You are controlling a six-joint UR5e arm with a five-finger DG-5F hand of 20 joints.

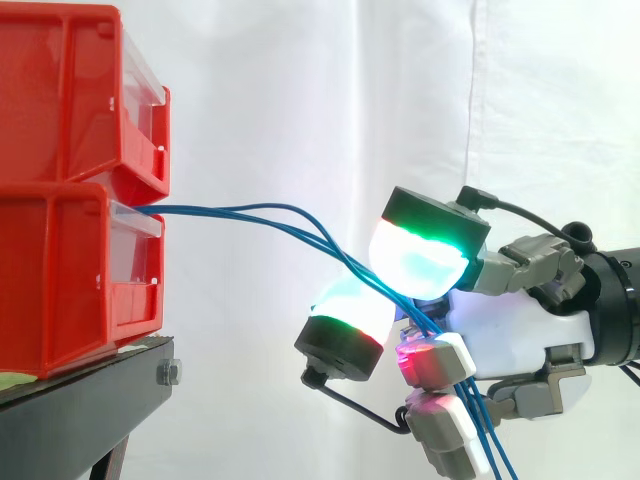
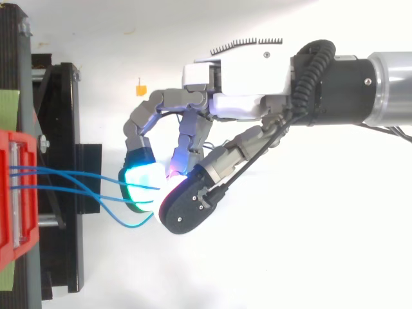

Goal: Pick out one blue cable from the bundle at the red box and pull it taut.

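Hand (image 1: pixel 520 330) comes in from the right, level with the lower bin (image 1: pixel 60 280) and well clear of it. Its fingers (image 1: pixel 530 265) are curled and closed on the cables (image 1: pixel 230 209).

Top view: the cyan-green pad (image 2: pixel 141 177) and the black-backed pad (image 2: pixel 193 203) are pressed together, and the blue strands go in between them.

Side view agrees. The strands pass between the upper white-green pad (image 1: pixel 420 255) and the lower cyan pad (image 1: pixel 345 315). They then cross the palm past two red-glowing pads (image 1: pixel 428 362) and drop off the bottom edge. About three strands are in the grip. Can't tell whether one is separated from the rest.

The cables leave the front of the lower bin and run right, roughly level and close together. They dip and cross just before the hand. None is straight; all of them curve. In the top view one strand sags into a loop on the near side and hooks back to the pads.

The lower bin sits on the black stand (image 1: pixel 90 395) at far left. The upper bin (image 1: pixel 60 90) is stacked on it, touching. Both are red with clear front panels.

White curtain (image 1: pixel 300 100) hangs behind everything.
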